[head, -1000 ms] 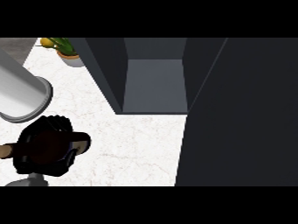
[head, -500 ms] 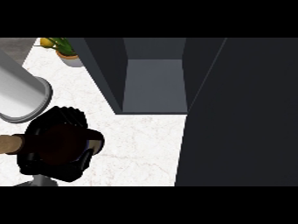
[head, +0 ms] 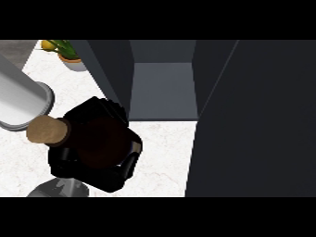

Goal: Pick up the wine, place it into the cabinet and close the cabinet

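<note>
My left hand (head: 85,162) is curled round the dark wine bottle (head: 103,141), low at the left of the head view. The bottle lies tilted, its tan cork (head: 47,130) pointing left, and its body mostly hidden by the fingers. The hand hangs over the white marble counter (head: 160,152), just left of and in front of the open cabinet (head: 164,90). The cabinet's grey inside shows nothing in it. Its dark door (head: 263,120) stands open and fills the view's right side. My right hand does not show.
A thick white cylinder with a grey end (head: 13,95) slants in from the upper left, close beside the cork. A potted plant (head: 68,55) stands at the counter's far left. The cabinet's dark left wall (head: 112,74) rises right by the hand.
My left hand has carried the bottle up and to the right, closer to the cabinet's opening. The white cylinder and the door have stayed put.
</note>
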Robot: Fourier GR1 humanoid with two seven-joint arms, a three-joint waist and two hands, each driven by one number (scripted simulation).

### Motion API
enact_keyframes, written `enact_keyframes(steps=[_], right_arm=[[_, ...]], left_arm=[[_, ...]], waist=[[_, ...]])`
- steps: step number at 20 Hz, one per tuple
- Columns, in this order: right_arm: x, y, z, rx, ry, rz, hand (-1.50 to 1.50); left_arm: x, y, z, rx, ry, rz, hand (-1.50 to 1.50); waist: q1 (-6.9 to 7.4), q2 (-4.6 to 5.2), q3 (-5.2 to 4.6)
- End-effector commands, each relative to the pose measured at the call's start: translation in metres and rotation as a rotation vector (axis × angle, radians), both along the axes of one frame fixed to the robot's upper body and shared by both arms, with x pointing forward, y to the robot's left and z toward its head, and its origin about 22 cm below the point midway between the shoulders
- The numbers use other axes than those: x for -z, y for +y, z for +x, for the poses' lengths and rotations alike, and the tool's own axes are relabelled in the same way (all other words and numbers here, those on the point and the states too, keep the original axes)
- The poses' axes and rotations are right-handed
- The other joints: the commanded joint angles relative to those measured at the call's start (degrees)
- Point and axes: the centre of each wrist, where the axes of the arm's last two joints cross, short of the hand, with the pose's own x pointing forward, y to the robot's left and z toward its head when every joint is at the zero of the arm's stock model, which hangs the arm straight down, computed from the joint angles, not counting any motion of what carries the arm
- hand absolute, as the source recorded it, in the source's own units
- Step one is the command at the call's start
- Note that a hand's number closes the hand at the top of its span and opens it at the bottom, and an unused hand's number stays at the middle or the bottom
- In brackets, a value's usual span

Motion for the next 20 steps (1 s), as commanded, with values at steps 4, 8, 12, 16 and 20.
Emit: enact_keyframes(steps=[4, 8, 12, 16, 20], right_arm=[[-0.007, -0.009, -0.027, -0.047, -0.043, 0.031, -1.50], [-0.009, -0.011, -0.011, -0.043, -0.032, 0.023, -1.50], [-0.011, -0.012, -0.025, -0.064, -0.041, 0.038, -1.50], [-0.010, -0.010, -0.022, -0.022, -0.031, 0.026, -1.50], [-0.011, -0.008, -0.030, -0.060, -0.034, 0.021, -1.50]], left_arm=[[-0.033, -0.037, 0.016, -0.008, 0.022, -0.006, 1.50], [-0.031, -0.073, 0.021, -0.035, -0.013, 0.013, 1.50], [-0.038, -0.075, 0.018, -0.048, 0.001, 0.017, 1.50], [-0.042, -0.093, 0.033, -0.071, 0.008, 0.008, 1.50], [-0.019, -0.096, 0.026, -0.103, -0.019, 0.055, 1.50]], waist=[[-0.17, 0.04, 0.01], [-0.17, 0.11, 0.00], [-0.10, 0.00, 0.01], [-0.20, 0.07, -0.01], [-0.15, -0.01, -0.01]])
